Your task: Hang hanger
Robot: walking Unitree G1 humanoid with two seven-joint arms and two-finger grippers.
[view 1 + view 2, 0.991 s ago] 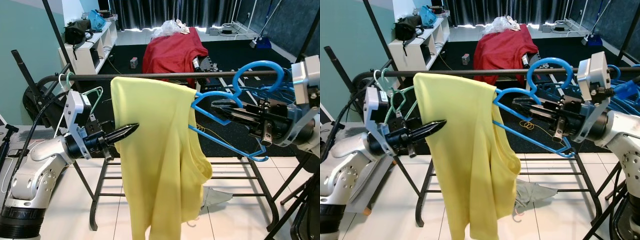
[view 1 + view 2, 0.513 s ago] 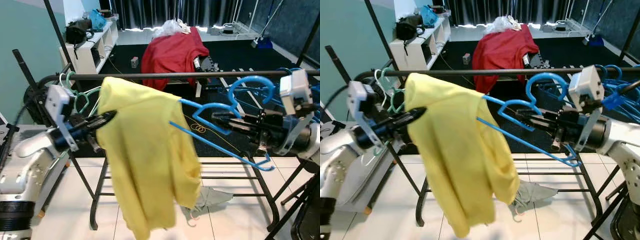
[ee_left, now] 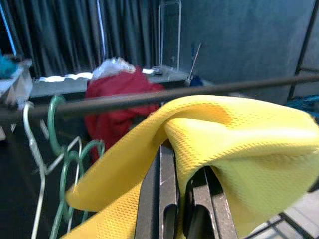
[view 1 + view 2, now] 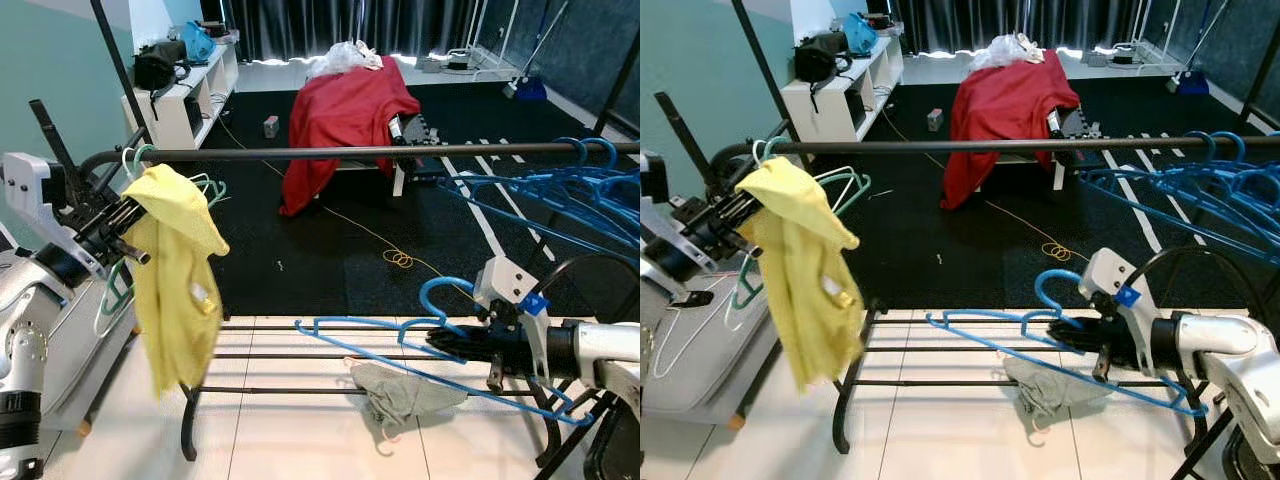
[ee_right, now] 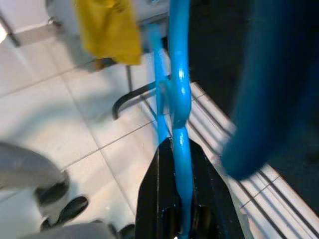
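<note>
A bare blue hanger [image 4: 400, 350] is held low, level with the rack's lower bars [image 4: 300, 355], by my right gripper [image 4: 445, 343], shut on it just below its hook. In the right wrist view the blue hanger [image 5: 178, 74] runs out from between the black fingers [image 5: 154, 194]. A yellow shirt [image 4: 175, 270] hangs bunched from my left gripper [image 4: 128, 212], shut on it beside the left end of the dark rail [image 4: 400, 151]. The yellow shirt [image 3: 224, 134] drapes over the left fingers [image 3: 154, 199], hiding their tips.
Green and white hangers [image 4: 205, 185] hang at the rail's left end, several blue hangers [image 4: 560, 190] at its right. A grey cloth [image 4: 400, 392] lies over one of the rack's lower bars. A red-covered object [image 4: 345, 110] and a white shelf [image 4: 185, 95] stand behind.
The yellow shirt has come off the blue hanger and moved left with my left gripper. My right gripper has dropped low with the now bare hanger.
</note>
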